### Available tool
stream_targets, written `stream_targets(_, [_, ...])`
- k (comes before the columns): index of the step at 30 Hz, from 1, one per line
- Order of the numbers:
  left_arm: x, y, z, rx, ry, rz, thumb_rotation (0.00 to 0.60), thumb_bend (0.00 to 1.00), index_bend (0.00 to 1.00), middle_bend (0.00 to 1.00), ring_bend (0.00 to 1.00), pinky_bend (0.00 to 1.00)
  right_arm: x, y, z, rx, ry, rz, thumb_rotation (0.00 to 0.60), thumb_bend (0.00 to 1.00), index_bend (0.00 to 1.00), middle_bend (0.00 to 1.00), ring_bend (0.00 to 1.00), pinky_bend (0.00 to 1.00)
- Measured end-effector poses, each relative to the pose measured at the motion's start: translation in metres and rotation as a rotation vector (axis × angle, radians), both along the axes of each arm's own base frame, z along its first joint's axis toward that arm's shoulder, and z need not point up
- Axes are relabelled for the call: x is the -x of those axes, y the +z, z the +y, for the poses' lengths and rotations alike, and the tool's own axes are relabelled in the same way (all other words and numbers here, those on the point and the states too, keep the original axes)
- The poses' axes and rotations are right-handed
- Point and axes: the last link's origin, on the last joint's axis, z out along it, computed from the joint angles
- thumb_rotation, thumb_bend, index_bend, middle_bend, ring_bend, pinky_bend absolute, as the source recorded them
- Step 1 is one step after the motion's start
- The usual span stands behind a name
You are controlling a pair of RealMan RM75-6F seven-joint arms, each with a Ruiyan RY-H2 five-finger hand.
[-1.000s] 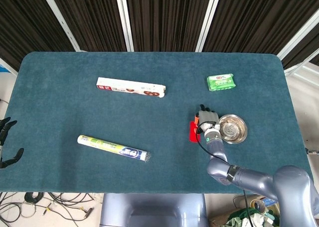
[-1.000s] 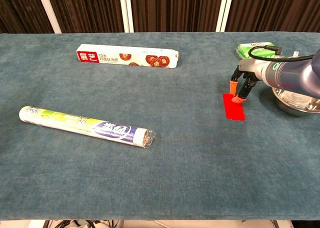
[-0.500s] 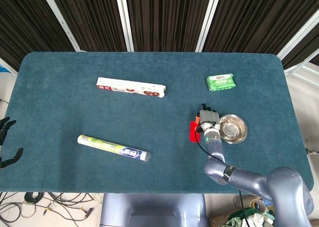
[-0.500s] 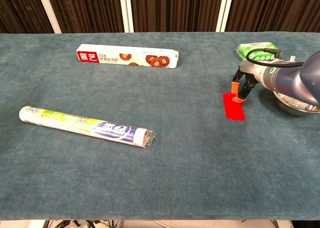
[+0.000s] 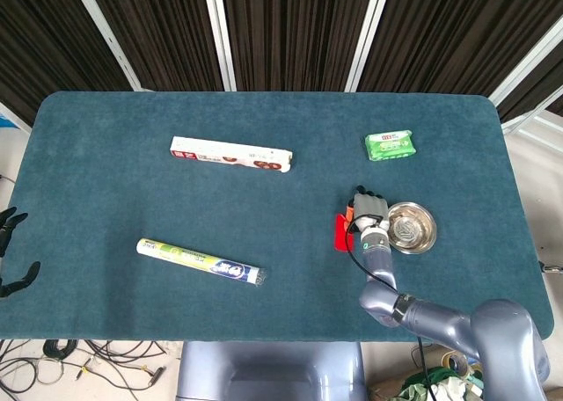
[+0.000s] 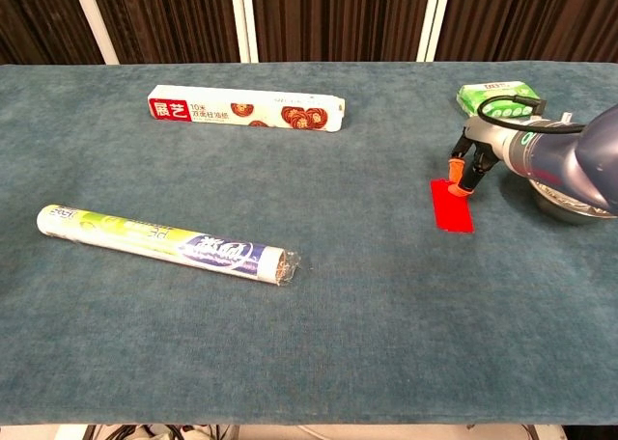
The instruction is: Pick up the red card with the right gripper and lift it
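Right robot hand, fingertips pinching the red card's far edge at right of frame, had barely shifted, card not yet lifted.

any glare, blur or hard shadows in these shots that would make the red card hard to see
Head view: even, soft light, no hard shadows; the red card is sharp but partly covered by the right hand, and the metal bowl shows mild bright reflections. Chest view: the card is crisp and fully coloured on the matte table, with no glare; the far edge curves slightly from lens distortion.
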Motion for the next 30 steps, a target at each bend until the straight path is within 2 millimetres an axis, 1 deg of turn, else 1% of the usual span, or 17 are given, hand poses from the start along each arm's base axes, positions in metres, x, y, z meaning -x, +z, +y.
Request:
stream_targets(10, [0.0, 0.0, 0.0, -0.002, 0.0, -0.003, 0.6, 0.32, 0.15, 0.06, 0.05, 0.04, -0.001, 0.008, 0.006, -0.001, 0.009, -0.04, 0.6, 0.5, 0.71, 0.1, 0.15, 0.14])
stream_targets(16, [0.0, 0.0, 0.0, -0.002, 0.003, -0.011, 0.6, 0.32, 0.14, 0.06, 0.05, 0.04, -0.004, 0.01, 0.015, -0.025, 0.028, -0.082, 0.6, 0.51, 0.71, 0.1, 0.15, 0.14])
stream_targets(24, [0.0, 0.0, 0.0, -0.005, 0.0, -0.01, 0.6, 0.32, 0.15, 0.06, 0.05, 0.04, -0.014, 0.017, 0.037, -0.06, 0.085, -0.147, 0.6, 0.51, 0.71, 0.1, 0.15, 0.14])
stream_targets(30, [-0.001, 0.0, -0.001, -0.005, -0.002, -0.008, 0.6, 0.32, 0.14, 0.06, 0.05, 0.04, -0.024, 0.031, 0.058, -0.067, 0.137, -0.208, 0.6, 0.51, 0.71, 0.1, 0.15, 0.14])
